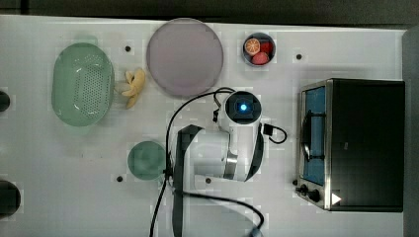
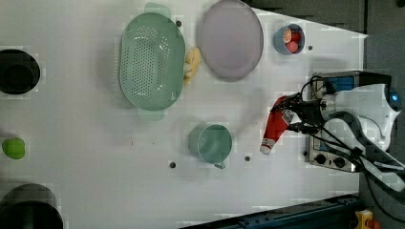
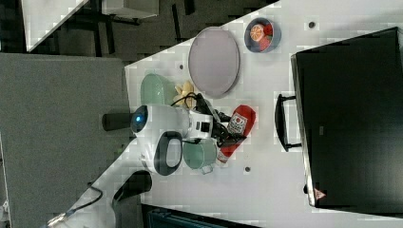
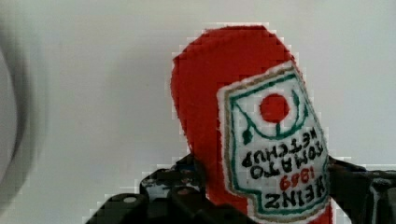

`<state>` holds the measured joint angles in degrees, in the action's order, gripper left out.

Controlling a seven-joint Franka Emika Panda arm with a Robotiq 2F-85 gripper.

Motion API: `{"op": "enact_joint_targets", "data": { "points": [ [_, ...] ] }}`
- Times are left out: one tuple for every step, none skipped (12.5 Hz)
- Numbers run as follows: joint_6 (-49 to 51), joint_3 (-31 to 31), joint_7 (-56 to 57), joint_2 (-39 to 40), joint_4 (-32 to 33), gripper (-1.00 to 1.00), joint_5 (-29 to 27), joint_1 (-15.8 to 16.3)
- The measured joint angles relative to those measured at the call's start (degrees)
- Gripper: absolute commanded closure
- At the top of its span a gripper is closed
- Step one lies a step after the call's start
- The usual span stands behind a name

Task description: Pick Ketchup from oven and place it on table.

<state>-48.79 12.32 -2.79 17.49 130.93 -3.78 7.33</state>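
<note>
Fingers of the gripper (image 4: 261,196) were clamped on one ketchup (image 2: 275,126) bottle, held over the table (image 2: 95,157) at the left view's centre right, beside one oven (image 1: 353,143); one small bowl (image 1: 259,49) held three fruits.

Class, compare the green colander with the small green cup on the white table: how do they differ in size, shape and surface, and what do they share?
The colander is far bigger than the cup. The colander is an oval with handles at both ends; the cup is round with one small handle. The colander's bowl is dotted with holes; the cup's wall looks solid. Both are pale green, sit open side up on the table and look empty.
</note>
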Motion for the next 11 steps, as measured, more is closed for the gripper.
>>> {"op": "enact_joint_targets", "data": {
  "points": [
    [-2.0,-0.5,0.0,1.7,-0.1,-0.97,-0.5,0.1],
    [-3.3,-0.9,0.0,2.1,0.3,-1.0,-0.6,0.2],
    [-3.4,-1.5,0.0,1.7,0.7,-1.0,0.2,0.3],
    [-3.2,-1.9,0.0,1.0,0.7,-1.0,0.5,0.5],
    [-2.1,-1.9,-0.1,-0.4,0.4,-1.0,0.5,1.1],
    [-0.1,-2.2,-0.2,-2.1,-0.3,-1.0,-0.6,1.6],
    [1.4,-3.0,-0.1,-4.4,-1.1,-1.0,-1.0,1.4],
    [4.4,-3.0,-0.1,-7.0,-2.7,-1.0,-0.8,1.6],
    [7.3,-2.3,-0.1,-10.2,-4.3,-1.0,0.0,2.1],
    [10.2,-1.6,-0.2,-13.9,-5.7,-1.0,0.1,2.3],
    [13.8,-1.3,-0.2,-17.2,-8.6,-1.0,-0.8,2.1]
  ]
}}
